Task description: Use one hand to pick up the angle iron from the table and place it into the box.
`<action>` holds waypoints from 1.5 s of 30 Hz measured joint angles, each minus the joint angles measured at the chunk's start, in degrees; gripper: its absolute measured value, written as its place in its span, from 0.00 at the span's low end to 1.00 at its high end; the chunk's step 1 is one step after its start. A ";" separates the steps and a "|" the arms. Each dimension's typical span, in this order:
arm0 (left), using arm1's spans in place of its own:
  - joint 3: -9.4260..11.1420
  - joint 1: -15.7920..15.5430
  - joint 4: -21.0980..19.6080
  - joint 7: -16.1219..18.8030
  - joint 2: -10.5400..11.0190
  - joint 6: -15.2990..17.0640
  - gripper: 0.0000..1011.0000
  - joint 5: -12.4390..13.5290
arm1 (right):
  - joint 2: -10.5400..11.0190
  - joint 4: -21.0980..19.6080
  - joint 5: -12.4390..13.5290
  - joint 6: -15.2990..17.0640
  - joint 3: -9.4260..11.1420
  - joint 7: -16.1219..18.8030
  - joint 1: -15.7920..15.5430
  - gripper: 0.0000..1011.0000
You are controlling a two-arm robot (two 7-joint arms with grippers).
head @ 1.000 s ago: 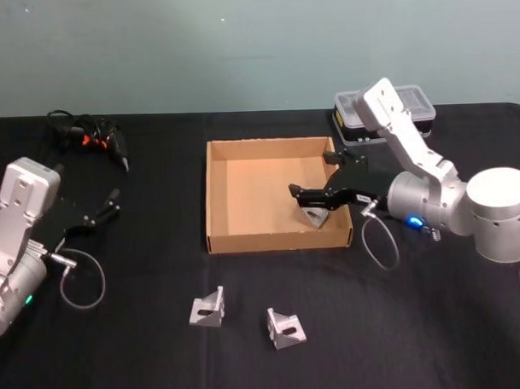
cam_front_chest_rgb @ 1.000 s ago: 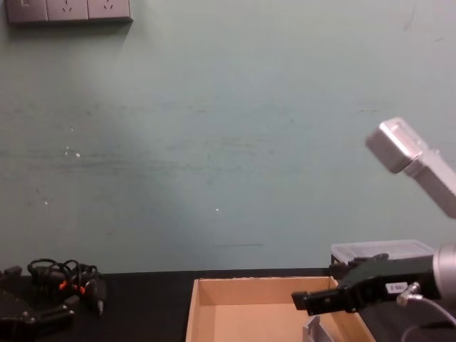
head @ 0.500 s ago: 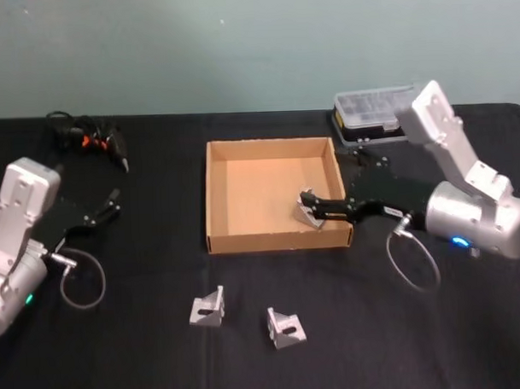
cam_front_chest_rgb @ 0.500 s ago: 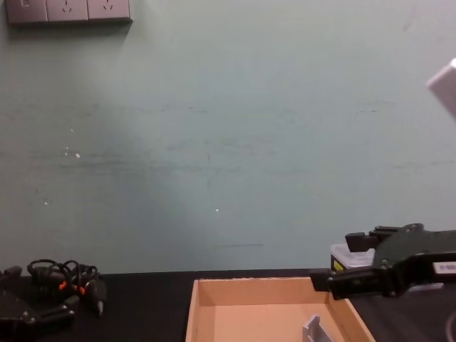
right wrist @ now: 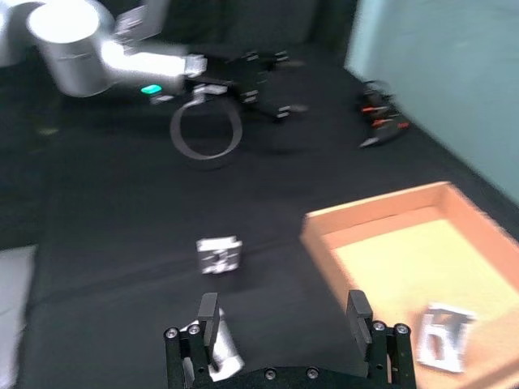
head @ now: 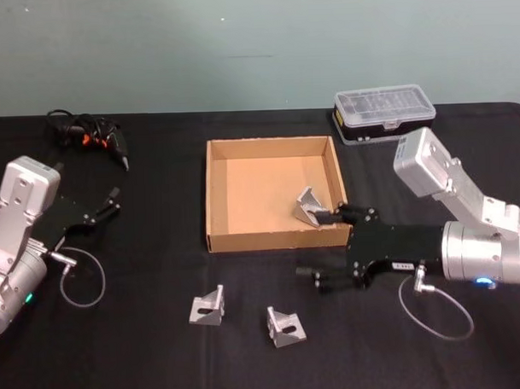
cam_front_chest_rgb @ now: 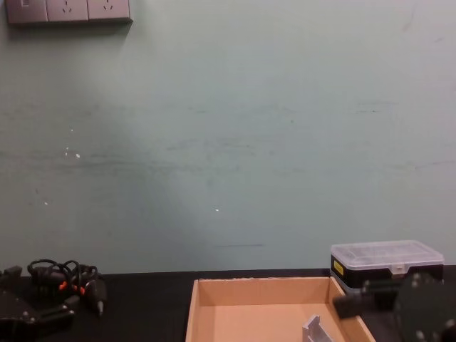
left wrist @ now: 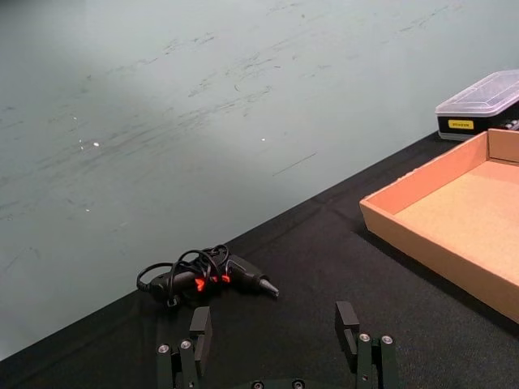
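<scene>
Nearest the robot, two small silver brackets stood apart on the black table [head: 146, 352]. The left angle iron [head: 207, 308] had one plate upright, and the right angle iron [head: 286, 327] showed a slotted face tilted upward. Just beyond them and to the right, the right claw [head: 317, 244] hung spread wide and empty at the front right corner of the box [head: 210, 196]. A third angle iron [head: 310, 206] sat inside that corner, ridge up, beside the claw's far finger. The left claw [head: 107, 206] sat wide open at the table's left.

box [head: 216, 196]: tan | table [head: 145, 335]: matte black | wall [cam_front_chest_rgb: 228, 128]: pale green
</scene>
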 joint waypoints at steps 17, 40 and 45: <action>0.00 0.00 0.00 0.00 0.00 0.00 0.99 0.00 | 2.02 4.95 -1.77 -0.72 -8.57 10.46 6.84 0.99; 0.00 0.00 0.00 0.00 0.00 0.00 0.99 0.00 | -2.17 10.89 -3.67 -0.37 -16.93 11.62 11.84 0.99; 0.00 0.00 0.00 0.00 0.00 0.00 0.99 0.00 | -2.91 12.49 -3.50 -0.83 -17.68 11.23 12.67 0.99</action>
